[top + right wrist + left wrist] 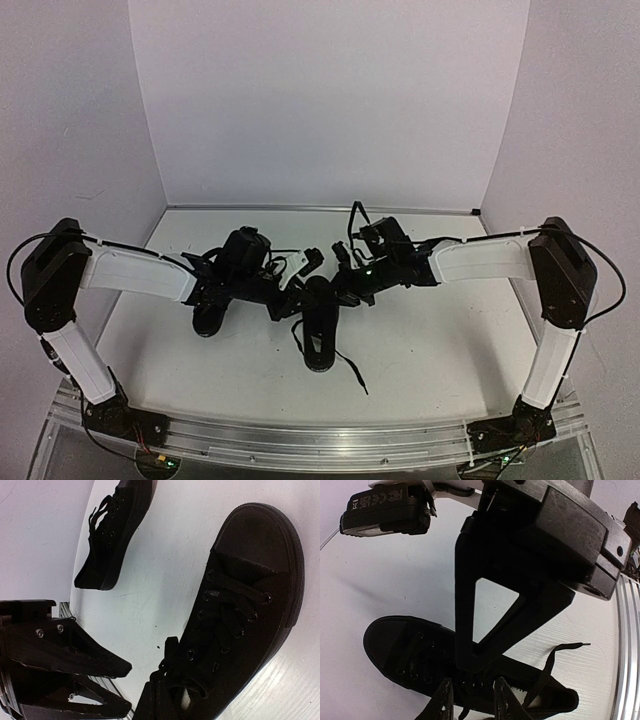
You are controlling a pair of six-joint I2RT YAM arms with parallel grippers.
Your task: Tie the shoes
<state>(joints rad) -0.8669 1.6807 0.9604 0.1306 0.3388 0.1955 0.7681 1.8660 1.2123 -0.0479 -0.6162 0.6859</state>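
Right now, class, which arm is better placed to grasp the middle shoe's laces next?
Left, probably. The left end effector hangs over the middle shoe, fingers parted above its laces, ready to close. The right end effector is shut beside that shoe and would have to open first.

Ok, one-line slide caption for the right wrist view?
Shut right end effector beside the nearer black shoe; the second shoe lies apart on the white table.

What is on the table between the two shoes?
Nothing. In the right wrist view, the white table is bare between the far shoe and the near shoe.
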